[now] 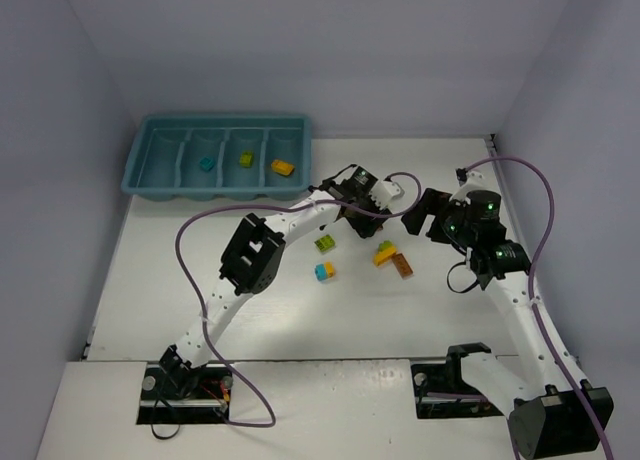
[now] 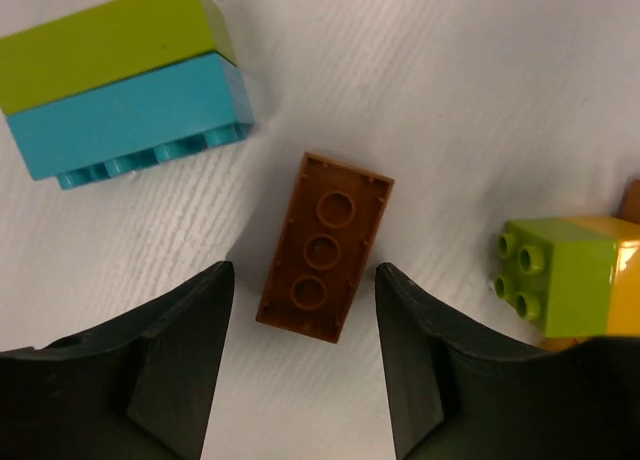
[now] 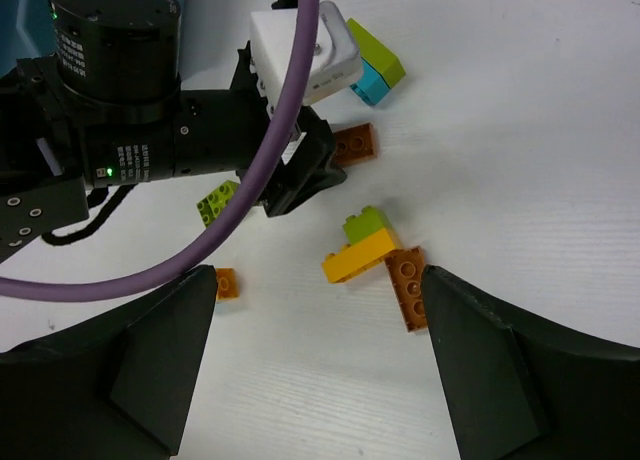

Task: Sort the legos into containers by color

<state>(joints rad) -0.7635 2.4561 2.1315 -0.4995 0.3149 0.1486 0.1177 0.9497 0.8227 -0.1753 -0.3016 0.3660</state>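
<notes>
the left tool (image 2: 303, 280) is half open, low over the middle of the bench (image 2: 480, 100). a brown brick (image 2: 325, 245) lies flat right between its two fingers (image 2: 190, 360), with a small gap on each side. the right tool (image 3: 315, 285) is wide open and holds nothing. the blue tray (image 1: 222, 121) sits in the far left corner with three bricks (image 1: 246, 159) in it.

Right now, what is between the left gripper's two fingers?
A brown brick, underside up, lies between the fingers of the open left gripper. The left wrist view shows it.
</notes>
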